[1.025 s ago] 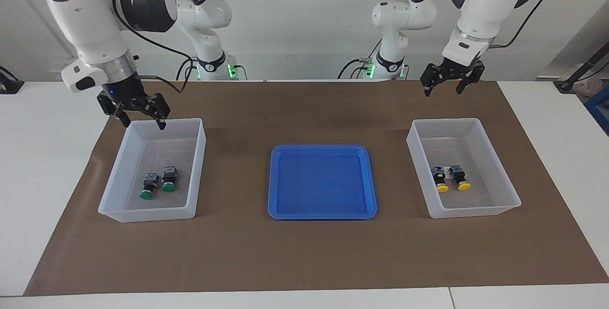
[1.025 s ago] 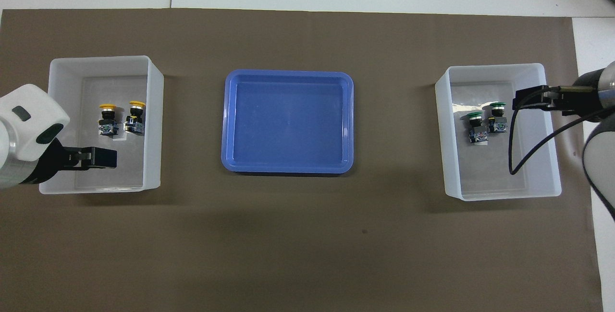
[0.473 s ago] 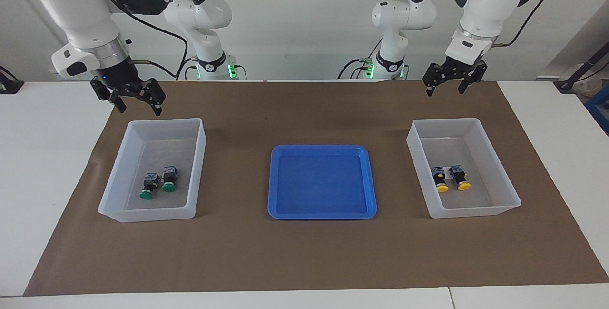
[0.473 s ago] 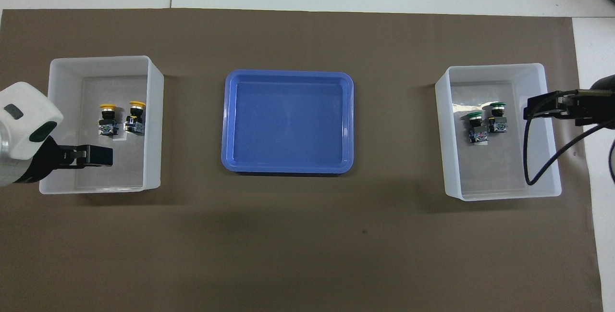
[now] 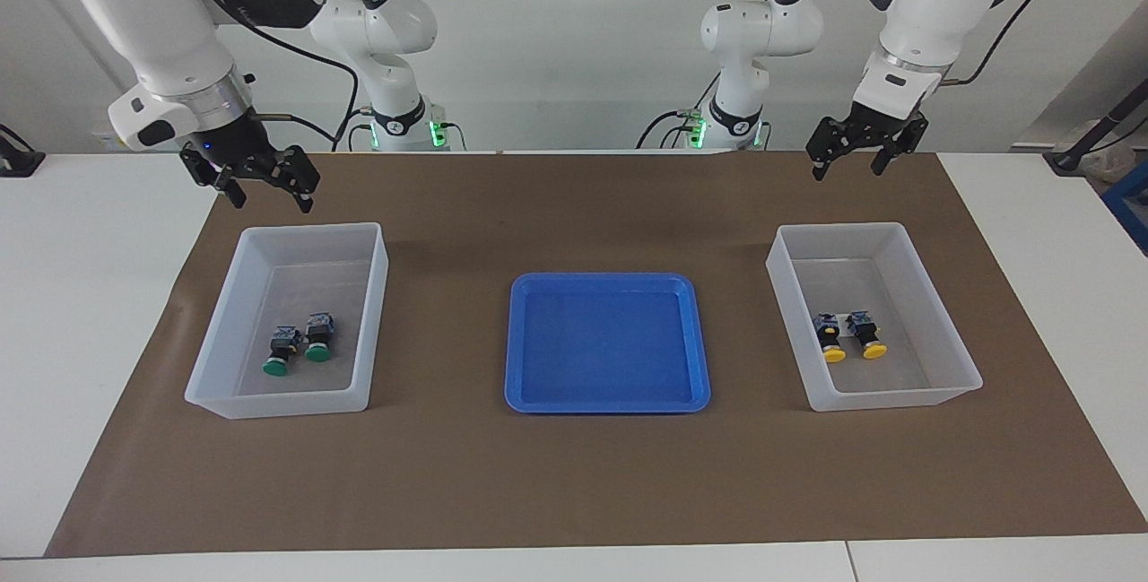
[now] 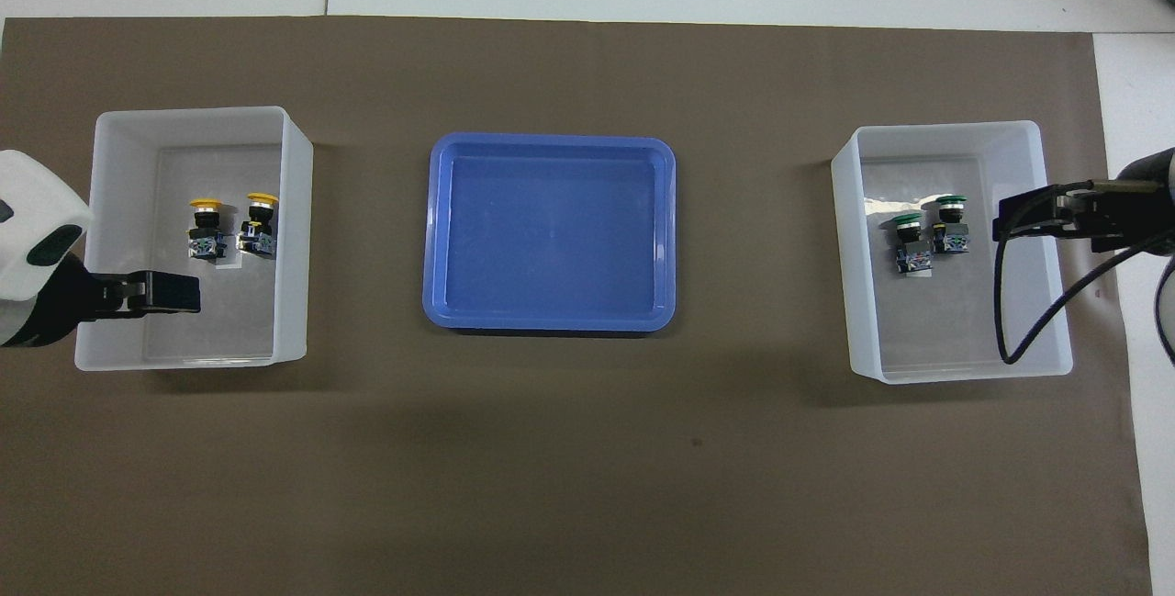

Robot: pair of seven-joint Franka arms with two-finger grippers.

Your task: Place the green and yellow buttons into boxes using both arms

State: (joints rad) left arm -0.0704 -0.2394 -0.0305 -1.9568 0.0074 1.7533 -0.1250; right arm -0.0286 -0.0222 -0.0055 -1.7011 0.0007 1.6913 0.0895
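Observation:
Two green buttons (image 5: 300, 346) lie side by side in the whitish box (image 5: 309, 228) at the right arm's end, also in the overhead view (image 6: 929, 235). Two yellow buttons (image 5: 850, 336) lie side by side in the alike box (image 5: 843, 228) at the left arm's end, also in the overhead view (image 6: 231, 227). My right gripper (image 5: 273, 203) is open and empty, raised above the green buttons' box. My left gripper (image 5: 847, 172) is open and empty, raised above the yellow buttons' box.
A shallow blue tray (image 5: 606, 280) with nothing in it sits on the brown mat (image 5: 574, 474) between the two boxes. White table surface borders the mat at both ends.
My right gripper has risen slightly above the green buttons' box and drawn back toward the robots. My left gripper has lifted slightly and drifted toward its end of the table. The buttons have not moved.

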